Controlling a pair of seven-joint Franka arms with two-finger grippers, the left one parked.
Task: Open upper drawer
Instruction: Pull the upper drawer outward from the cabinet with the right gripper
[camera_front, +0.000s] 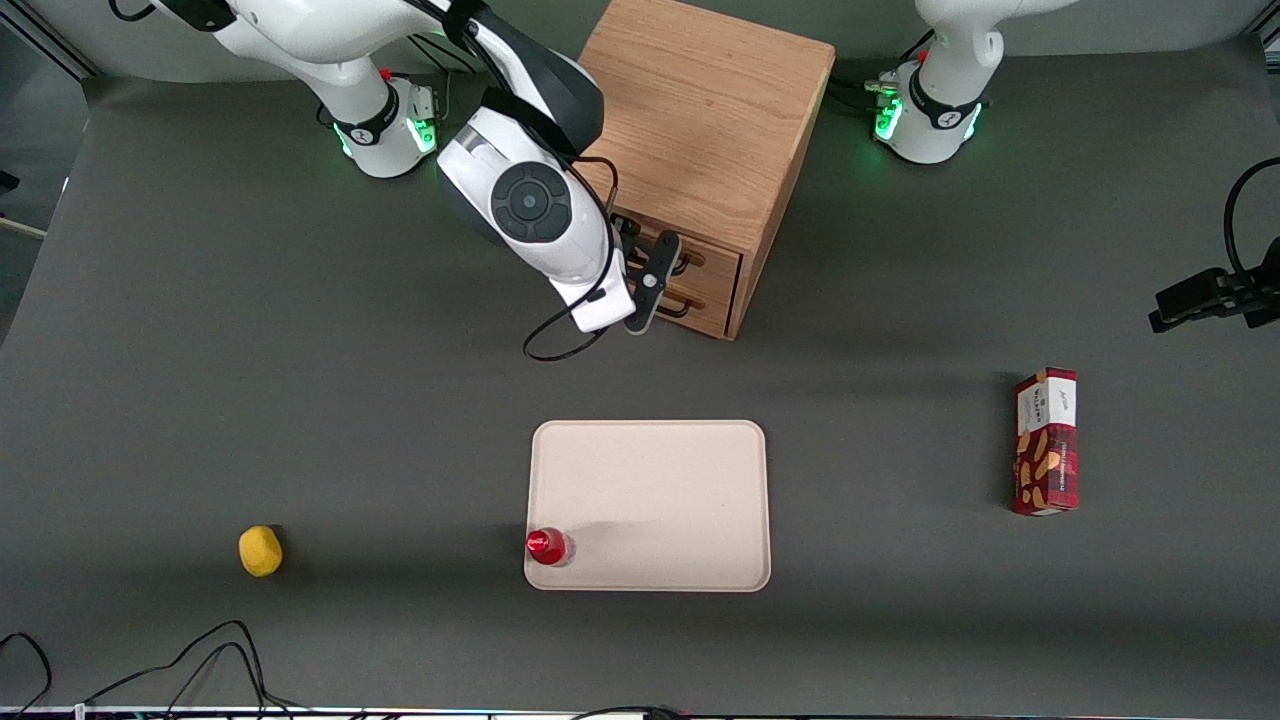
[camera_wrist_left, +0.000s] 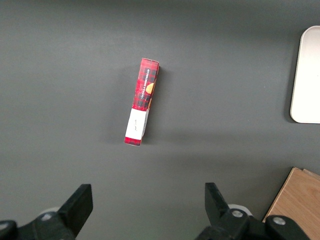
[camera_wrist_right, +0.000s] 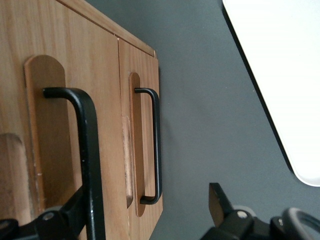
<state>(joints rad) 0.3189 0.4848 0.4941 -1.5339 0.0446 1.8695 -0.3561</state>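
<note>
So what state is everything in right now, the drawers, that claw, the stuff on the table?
upper drawer: shut, handle not gripped
lower drawer: shut
gripper: open, at the drawer fronts, one finger beside the upper handle
tray: flat on the table
red-capped bottle: upright on the tray's corner
snack box: lying down
lemon: resting on the table

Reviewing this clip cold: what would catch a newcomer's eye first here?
First, the white right arm reaching to the front of the oak cabinet, its gripper open at the drawer handles, one finger beside the upper drawer's black handle. Next, the pale tray nearer the front camera, with a red-capped bottle standing at its corner.
</note>
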